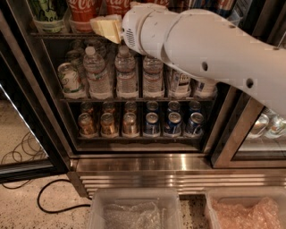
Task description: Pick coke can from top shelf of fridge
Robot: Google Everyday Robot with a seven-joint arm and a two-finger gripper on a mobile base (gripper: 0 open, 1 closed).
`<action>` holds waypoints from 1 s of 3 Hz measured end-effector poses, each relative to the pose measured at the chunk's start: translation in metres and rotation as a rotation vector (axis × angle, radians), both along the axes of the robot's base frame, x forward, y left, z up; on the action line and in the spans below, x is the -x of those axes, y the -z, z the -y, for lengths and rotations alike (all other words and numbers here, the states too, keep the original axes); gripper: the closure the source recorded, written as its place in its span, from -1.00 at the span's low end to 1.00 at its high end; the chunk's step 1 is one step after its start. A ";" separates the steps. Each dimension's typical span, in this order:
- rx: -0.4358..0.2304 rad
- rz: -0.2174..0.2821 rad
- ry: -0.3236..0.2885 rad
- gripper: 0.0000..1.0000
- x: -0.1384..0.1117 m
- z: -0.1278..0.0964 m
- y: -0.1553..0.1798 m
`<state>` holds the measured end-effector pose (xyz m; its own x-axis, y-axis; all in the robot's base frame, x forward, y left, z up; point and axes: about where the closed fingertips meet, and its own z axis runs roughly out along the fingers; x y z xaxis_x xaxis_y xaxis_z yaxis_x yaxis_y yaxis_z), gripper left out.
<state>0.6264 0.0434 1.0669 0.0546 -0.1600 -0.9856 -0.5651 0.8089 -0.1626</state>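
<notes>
Fridge (178, 163) door open, arm reaching in from right. Tool (103, 27) up at front edge of top shelf (56, 35), near its left end. Coke can (83, 10) upright on that shelf, just up-left of tool tip, looks touching or nearly so. Second red can (118, 6) right behind tool. Can't tell if tool is clenched or released, doesn't look wrapped round anything. Green-label can (46, 13) at shelf's left corner. Water bottles (125, 74) on rack below, then gold cans (108, 125) left, blue cans (172, 123) right.
</notes>
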 end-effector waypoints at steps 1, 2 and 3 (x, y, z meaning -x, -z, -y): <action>0.000 -0.005 0.014 -0.50 -0.004 0.005 0.005; -0.012 0.001 0.018 -0.48 -0.011 0.002 0.003; -0.021 0.024 0.011 -0.48 -0.020 -0.007 -0.005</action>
